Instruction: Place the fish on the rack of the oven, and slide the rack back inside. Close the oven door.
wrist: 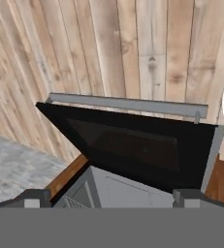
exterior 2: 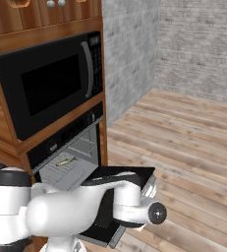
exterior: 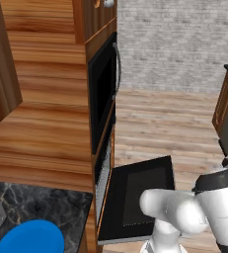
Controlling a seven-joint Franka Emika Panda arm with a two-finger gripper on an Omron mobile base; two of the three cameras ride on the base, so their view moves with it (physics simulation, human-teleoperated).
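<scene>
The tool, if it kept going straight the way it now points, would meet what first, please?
Most likely the oven door, which lies open right ahead of the tool in the hand view, silver handle at its far edge; depth is hard to judge.

I count one fish (exterior 2: pixel 66 161), and it lies on the one rack (exterior 2: pixel 74 156). I see one oven (exterior 2: pixel 70 160) with one oven door (exterior: pixel 140 195) hanging open. There is one microwave (exterior 2: pixel 48 83) above it. I count one blue plate (exterior: pixel 30 238) near me on the left. I see two finger tips (wrist: pixel 33 198).
</scene>
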